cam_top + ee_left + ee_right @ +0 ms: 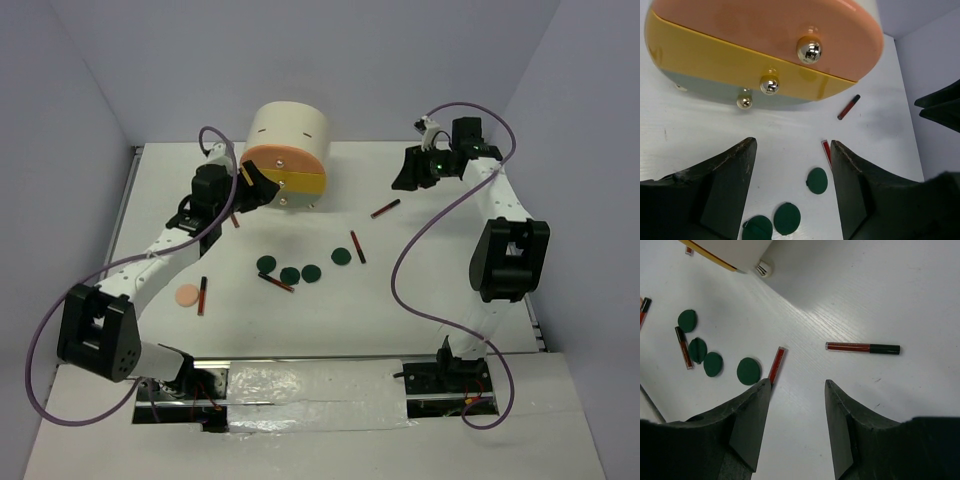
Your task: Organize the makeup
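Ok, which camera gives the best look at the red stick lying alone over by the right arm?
The right wrist view: the red stick lies whole and close, its black cap plain. The left wrist view shows it small, beside the cabinet. The top external view shows only a thin dark sliver.

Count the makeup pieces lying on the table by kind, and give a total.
Dark green discs: 4
Dark-red sticks: 5
Peach puff: 1
Total: 10
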